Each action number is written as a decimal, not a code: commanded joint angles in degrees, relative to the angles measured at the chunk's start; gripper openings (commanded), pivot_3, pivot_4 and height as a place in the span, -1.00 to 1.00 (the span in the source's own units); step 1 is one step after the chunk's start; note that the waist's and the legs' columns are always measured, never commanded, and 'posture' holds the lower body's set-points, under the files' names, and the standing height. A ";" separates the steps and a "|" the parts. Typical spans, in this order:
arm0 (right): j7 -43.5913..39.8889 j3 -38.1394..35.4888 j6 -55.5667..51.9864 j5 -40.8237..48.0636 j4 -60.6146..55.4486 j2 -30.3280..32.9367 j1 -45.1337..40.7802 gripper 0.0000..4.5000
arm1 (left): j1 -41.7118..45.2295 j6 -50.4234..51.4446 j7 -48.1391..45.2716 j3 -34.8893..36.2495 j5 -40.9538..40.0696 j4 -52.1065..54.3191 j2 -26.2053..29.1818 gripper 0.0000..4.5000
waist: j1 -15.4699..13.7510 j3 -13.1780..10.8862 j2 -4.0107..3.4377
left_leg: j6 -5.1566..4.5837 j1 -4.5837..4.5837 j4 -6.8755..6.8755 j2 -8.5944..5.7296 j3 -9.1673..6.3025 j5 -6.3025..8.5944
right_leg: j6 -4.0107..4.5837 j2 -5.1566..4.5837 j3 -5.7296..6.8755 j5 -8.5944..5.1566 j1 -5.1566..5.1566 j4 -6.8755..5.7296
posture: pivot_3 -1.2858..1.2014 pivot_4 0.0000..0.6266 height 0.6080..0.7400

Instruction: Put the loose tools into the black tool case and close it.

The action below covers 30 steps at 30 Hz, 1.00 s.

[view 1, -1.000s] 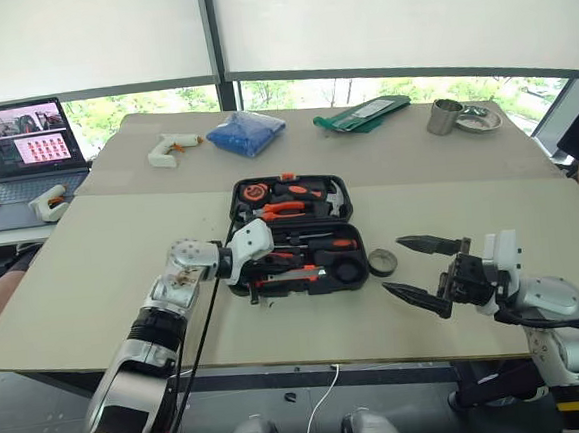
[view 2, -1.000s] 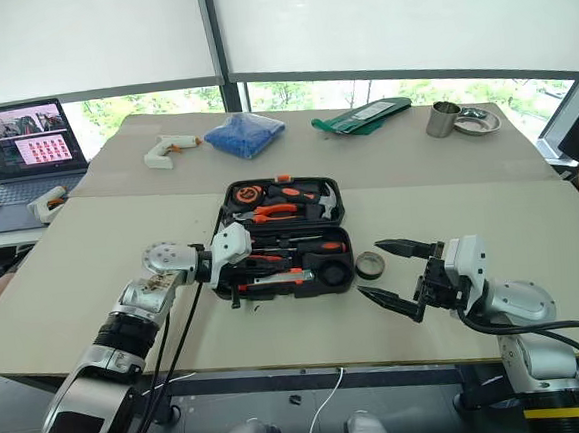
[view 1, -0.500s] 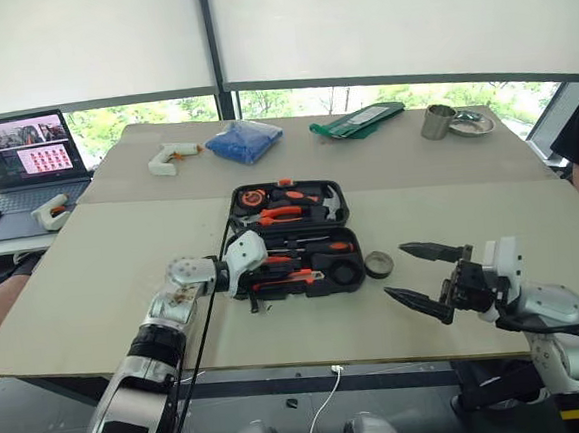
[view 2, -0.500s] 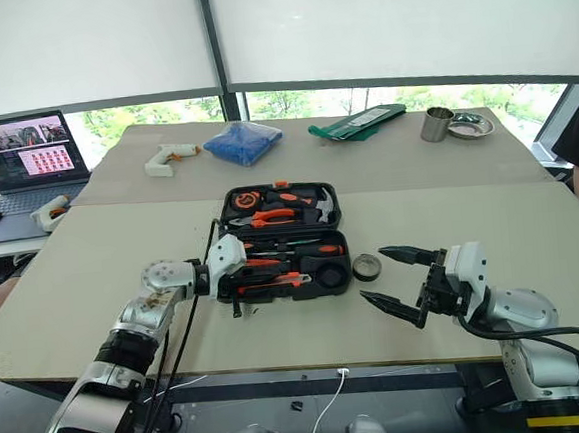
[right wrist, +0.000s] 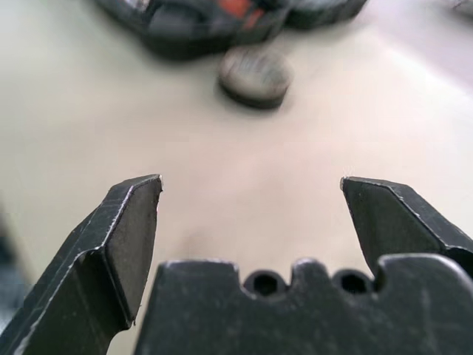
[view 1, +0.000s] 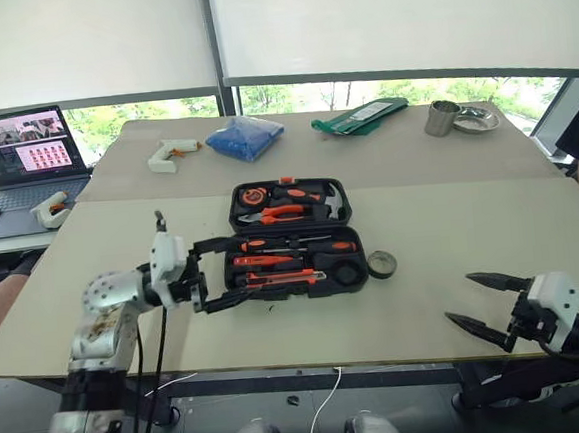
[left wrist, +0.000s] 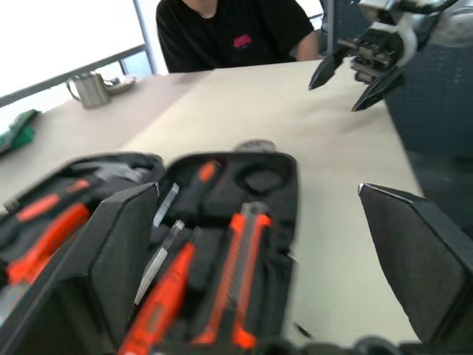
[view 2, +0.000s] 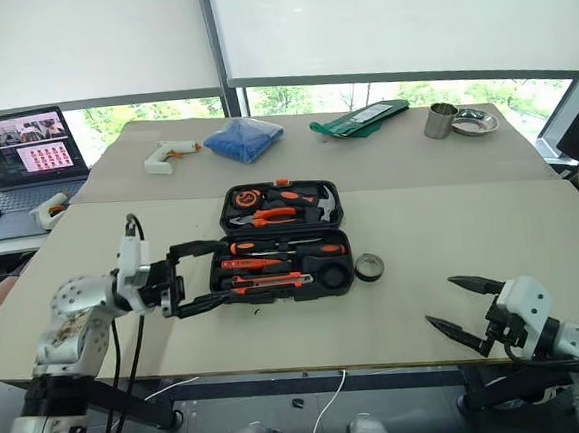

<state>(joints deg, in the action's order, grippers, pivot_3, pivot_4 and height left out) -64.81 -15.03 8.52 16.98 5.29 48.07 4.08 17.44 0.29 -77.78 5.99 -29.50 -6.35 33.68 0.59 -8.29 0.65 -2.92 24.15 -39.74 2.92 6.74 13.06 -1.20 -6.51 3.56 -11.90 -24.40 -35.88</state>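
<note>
The black tool case (view 1: 293,238) at the middle of the frame looked like matt hard plastic, its tools showing glossy orange plastic handles and thin bright metal shafts. The table (view 1: 448,194) had a smooth, matt beige top. At the upper right, the cup (view 1: 443,117) and small dish (view 1: 478,119) were shiny metal. The blue bag (view 1: 246,135) at the upper middle looked like soft, crumpled, shiny plastic. The white glue gun (view 1: 169,153) appeared to be smooth plastic.

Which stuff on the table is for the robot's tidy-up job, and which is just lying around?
For the job: black tool case, open; utility knife and screwdrivers inside it; tape roll beside it.

Just lying around: glue guns, blue bag, green pouch, metal cup, metal dish, laptop.
</note>
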 commanded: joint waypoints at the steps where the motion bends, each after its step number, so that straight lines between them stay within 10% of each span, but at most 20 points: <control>1: -0.65 6.62 -15.18 0.45 -9.21 4.83 -10.66 1.00 | -2.25 -0.98 -3.19 2.08 -1.28 0.71 2.89 0.98 | 0.53 -0.06 0.03 | 0.04 -0.02 -0.01 0.01 -0.03 -0.02 | 0.04 0.03 0.01 0.03 0.01 -0.03 | 0.03 -0.52 0.98; 14: -6.81 31.95 -30.25 -13.58 2.72 1.79 -40.44 1.00 | -3.52 -4.48 -2.85 1.19 -0.93 1.47 0.76 0.98 | -1.35 -0.15 0.08 | -0.11 0.89 -0.05 -0.16 -0.07 0.09 | 0.11 -0.02 0.21 0.52 -0.85 0.10 | 0.03 -0.52 0.98; 28: -7.71 33.97 -26.23 -19.00 9.50 -0.40 -45.28 -0.96 | -4.96 -2.37 -0.59 0.15 -1.57 5.83 -1.14 1.00 | -0.99 -0.16 0.09 | 0.00 0.85 -0.08 -0.12 -0.06 0.05 | 0.06 0.06 0.22 0.51 -0.85 0.02 | 0.03 -0.52 0.98; 30: -8.92 32.91 -27.08 -17.78 8.47 0.09 -45.66 -0.98 | -4.87 -2.31 -0.56 -0.04 -1.61 5.95 -1.36 1.00 | -0.97 -0.16 0.09 | 0.00 0.85 -0.09 -0.12 -0.06 0.05 | 0.06 0.06 0.22 0.52 -0.84 0.02 | 0.03 -0.52 0.98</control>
<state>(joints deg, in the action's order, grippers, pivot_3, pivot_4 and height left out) -72.54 20.19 -18.76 -1.62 15.15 47.52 -39.92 12.46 -2.24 -78.62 6.00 -29.66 -2.17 32.46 -0.38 -8.45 0.74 -2.92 25.00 -39.82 2.80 6.69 13.10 -1.13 -6.45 3.78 -11.39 -25.24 -35.86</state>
